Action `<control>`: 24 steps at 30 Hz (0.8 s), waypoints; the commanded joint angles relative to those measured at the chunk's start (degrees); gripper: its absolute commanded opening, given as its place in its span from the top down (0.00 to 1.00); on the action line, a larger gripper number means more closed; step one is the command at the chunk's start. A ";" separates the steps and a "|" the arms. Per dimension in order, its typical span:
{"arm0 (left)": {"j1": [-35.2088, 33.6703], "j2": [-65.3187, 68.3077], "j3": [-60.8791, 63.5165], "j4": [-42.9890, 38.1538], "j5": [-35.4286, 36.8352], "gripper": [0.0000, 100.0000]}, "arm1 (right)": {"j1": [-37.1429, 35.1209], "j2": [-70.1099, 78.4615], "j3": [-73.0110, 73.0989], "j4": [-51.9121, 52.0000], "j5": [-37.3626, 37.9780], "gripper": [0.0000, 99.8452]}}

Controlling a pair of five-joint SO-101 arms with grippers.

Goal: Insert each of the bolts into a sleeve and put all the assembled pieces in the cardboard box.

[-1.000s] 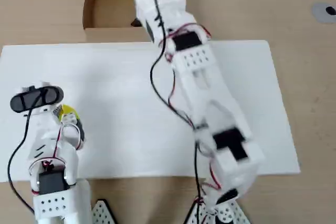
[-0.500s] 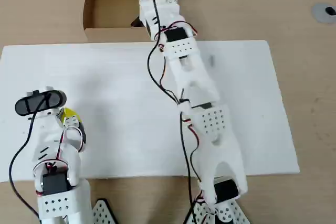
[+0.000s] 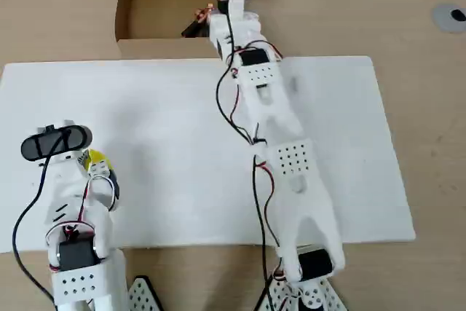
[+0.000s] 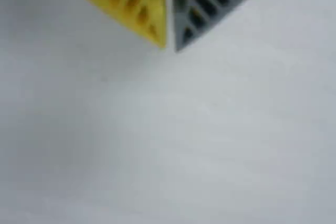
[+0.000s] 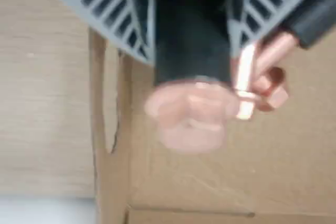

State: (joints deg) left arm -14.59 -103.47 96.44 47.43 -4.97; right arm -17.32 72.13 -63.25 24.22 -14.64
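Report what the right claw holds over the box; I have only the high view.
Observer: The right claw is shut on a black sleeve, with a copper bolt head sticking out of it.
Operator: Check the box under it.
Observer: More than one assembled piece already lies in the box, beside the held one.
Operator: Confirm the left claw.
Observer: The left claw is shut and empty, over the white sheet.

Matt black sleeve (image 5: pixel 191 40), shiny coppery bolt (image 5: pixel 191 115)
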 commanded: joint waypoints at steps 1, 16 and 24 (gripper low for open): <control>-0.79 -0.84 0.53 -0.79 -0.35 1.00 | 0.66 0.48 -6.11 -0.09 2.64 0.99; -0.79 -0.84 0.53 -0.70 -0.35 1.00 | 0.57 4.62 -10.33 0.26 2.99 0.98; -0.79 -0.84 0.53 -0.70 -0.26 1.00 | 0.04 4.53 -10.77 3.08 2.99 0.85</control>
State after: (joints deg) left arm -14.59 -103.47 96.44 47.43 -4.97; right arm -17.49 77.58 -70.90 26.42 -12.09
